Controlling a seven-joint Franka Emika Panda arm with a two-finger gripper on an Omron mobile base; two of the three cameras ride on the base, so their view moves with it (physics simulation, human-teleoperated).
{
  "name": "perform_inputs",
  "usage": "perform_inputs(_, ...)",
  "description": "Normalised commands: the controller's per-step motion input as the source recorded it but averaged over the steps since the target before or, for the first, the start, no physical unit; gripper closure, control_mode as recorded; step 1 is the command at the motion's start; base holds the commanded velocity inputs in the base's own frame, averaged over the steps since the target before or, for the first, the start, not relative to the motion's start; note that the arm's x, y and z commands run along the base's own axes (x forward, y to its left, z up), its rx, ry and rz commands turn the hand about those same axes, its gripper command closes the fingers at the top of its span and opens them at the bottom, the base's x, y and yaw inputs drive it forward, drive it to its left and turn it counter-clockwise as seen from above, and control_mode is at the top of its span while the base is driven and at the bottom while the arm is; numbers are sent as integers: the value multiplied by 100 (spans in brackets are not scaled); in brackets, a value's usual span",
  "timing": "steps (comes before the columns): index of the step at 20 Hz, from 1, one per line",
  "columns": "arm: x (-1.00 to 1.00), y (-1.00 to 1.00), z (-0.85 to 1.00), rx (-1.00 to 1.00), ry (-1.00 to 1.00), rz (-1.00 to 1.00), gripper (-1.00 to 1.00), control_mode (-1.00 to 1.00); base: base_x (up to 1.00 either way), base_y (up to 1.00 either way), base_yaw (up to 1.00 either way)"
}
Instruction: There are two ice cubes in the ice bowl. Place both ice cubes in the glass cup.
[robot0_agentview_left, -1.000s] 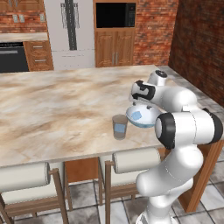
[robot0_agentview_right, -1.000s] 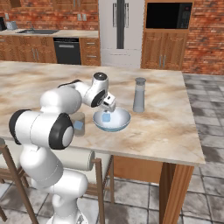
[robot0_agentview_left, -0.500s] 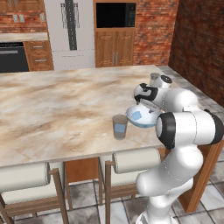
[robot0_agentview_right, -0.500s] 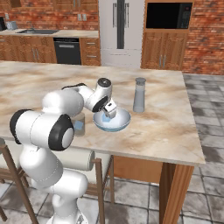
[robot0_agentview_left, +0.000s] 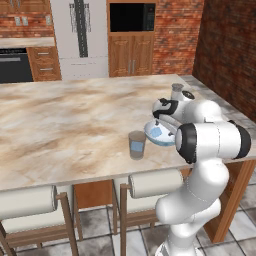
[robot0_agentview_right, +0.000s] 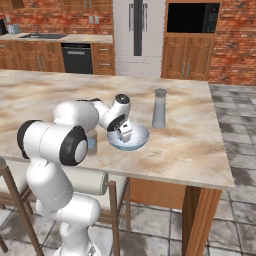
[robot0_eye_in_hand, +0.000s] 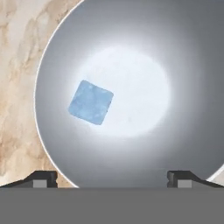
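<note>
One ice cube (robot0_eye_in_hand: 90, 102) lies in the ice bowl (robot0_eye_in_hand: 57, 144), at eight o'clock of centre. Over the last second the gripper (robot0_eye_in_hand: 112, 177) has dropped closer, fingers (robot0_eye_in_hand: 43, 178) spread wide and empty. Another blue cube seems already in the glass cup (robot0_agentview_left: 136, 145), so this is probably the second pick.

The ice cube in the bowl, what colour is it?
Pale blue, slightly speckled; the ice cube shows best in the hand view.

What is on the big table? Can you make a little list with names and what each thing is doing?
gripper: open, over the bowl, holding nothing
shallow light-blue opaque ice bowl: on the marble counter, one cube inside
small pale-blue ice cube: lying in the bowl, off centre
grey-brown translucent glass cup: upright beside the bowl, something blue inside
slim grey cylinder shaker: standing behind the bowl
</note>
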Motion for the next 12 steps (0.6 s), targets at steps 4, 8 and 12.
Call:
perform_inputs(4,17,0,-22,5,11,-2,-100,-100,0,0,0)
perform_inputs(8,16,0,-11,3,4,-1,-100,-100,0,0,0)
perform_inputs(12,5,0,-17,3,1,-1,-100,-100,0,0,0)
